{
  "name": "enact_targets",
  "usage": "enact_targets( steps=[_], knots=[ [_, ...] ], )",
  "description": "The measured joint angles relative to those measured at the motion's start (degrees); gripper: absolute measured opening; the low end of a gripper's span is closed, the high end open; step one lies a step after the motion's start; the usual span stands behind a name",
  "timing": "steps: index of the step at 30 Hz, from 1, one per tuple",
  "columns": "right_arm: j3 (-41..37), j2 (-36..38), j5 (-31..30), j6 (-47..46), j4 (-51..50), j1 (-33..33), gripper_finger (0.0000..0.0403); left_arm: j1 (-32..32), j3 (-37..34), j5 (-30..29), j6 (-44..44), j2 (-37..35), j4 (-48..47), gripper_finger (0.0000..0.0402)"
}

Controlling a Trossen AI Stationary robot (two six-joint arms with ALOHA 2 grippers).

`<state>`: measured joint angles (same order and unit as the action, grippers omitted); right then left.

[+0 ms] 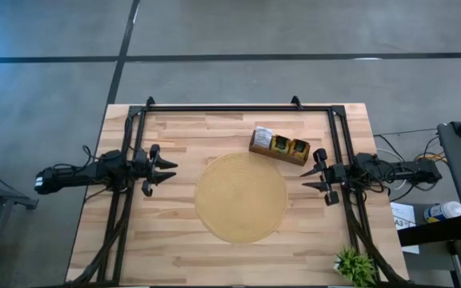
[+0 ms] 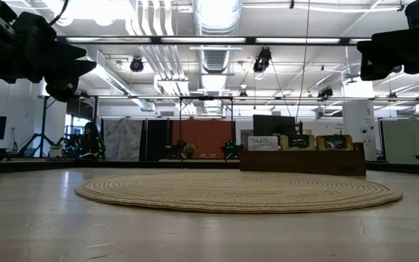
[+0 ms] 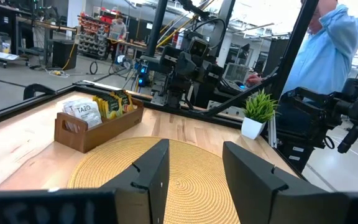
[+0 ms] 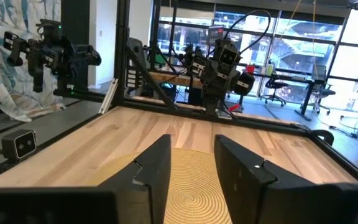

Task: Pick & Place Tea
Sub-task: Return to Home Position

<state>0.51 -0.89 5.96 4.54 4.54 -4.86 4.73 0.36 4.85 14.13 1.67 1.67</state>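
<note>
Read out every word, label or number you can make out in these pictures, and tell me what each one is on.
"TAZO": on the white sachet at one end of the wooden box; it also reads in the low view.
Yellow sachets next to it in the box: the print is too small to read.
Paper sheet beside the table in the high view: the print is too blurred to read.
Nothing else is legible.

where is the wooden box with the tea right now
In the high view the wooden box sits right of centre, at the round mat's far edge, nearest the right gripper.
</note>
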Motion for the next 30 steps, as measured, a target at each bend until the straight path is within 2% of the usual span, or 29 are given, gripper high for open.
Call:
enact_targets(
  steps=[30],
  knots=[
    [0.0,0.0,0.0,0.0,0.0,0.0,0.0126,0.0,0.0,0.0,0.0,0.0,0.0,0.0145]
  ],
)
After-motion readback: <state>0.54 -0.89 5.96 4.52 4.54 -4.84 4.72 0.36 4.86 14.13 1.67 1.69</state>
